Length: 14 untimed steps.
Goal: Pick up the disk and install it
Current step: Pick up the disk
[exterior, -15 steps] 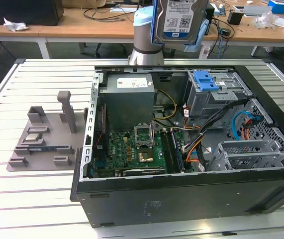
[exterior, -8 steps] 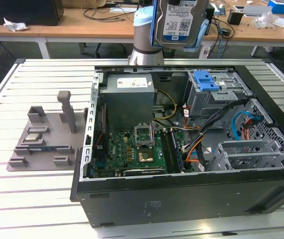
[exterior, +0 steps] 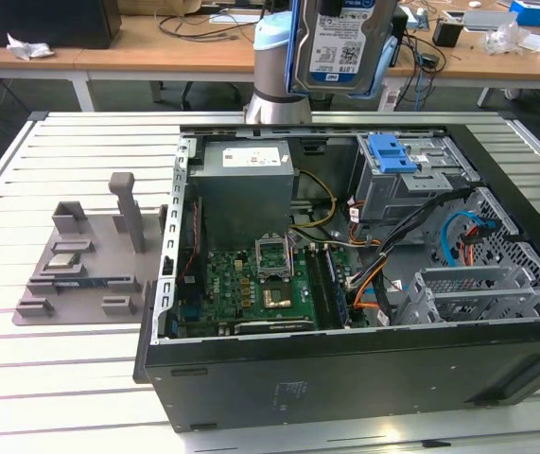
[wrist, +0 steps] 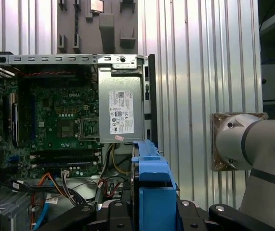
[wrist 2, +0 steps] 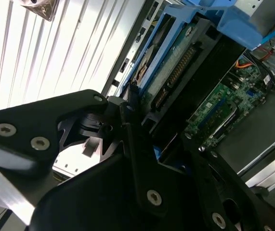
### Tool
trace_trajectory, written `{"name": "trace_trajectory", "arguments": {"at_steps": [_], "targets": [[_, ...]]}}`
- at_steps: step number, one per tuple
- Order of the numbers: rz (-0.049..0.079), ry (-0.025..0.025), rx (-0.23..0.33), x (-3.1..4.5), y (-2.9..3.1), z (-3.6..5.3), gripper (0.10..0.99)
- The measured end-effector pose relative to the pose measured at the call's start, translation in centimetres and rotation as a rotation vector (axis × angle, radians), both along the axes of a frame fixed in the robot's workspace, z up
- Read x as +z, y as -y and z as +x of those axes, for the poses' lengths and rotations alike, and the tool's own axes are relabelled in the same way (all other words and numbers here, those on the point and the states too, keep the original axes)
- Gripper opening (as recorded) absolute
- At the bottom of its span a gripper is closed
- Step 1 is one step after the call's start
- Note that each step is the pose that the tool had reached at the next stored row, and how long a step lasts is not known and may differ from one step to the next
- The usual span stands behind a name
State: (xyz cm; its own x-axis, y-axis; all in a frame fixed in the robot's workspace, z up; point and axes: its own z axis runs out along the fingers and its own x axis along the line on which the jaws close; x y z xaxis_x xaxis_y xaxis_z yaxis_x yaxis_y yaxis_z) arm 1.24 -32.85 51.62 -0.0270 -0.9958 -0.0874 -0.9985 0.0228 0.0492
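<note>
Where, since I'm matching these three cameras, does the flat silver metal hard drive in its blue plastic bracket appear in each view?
Exterior view: the hard drive hangs upright above the open computer case, at top centre.
Second wrist view: the hard drive is edge-on near the camera, with its blue bracket alongside.
First wrist view: the hard drive is edge-on, blue bracket foremost, before the grey power supply.
Shared landmark: the green motherboard.

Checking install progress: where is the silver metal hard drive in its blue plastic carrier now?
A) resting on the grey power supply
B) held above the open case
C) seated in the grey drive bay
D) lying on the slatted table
B: the hard drive hangs above the open black computer case, clamped in the gripper.
</note>
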Motion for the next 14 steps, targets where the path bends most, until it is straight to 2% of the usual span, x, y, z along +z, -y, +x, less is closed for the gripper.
{"name": "trace_trajectory", "arguments": {"at_steps": [11,14], "targets": [[0.000,0.0000,0.000,-1.00,0.12,0.00,0.365],[0.000,-0.0001,0.000,-1.21,0.53,0.00,0.365]]}}
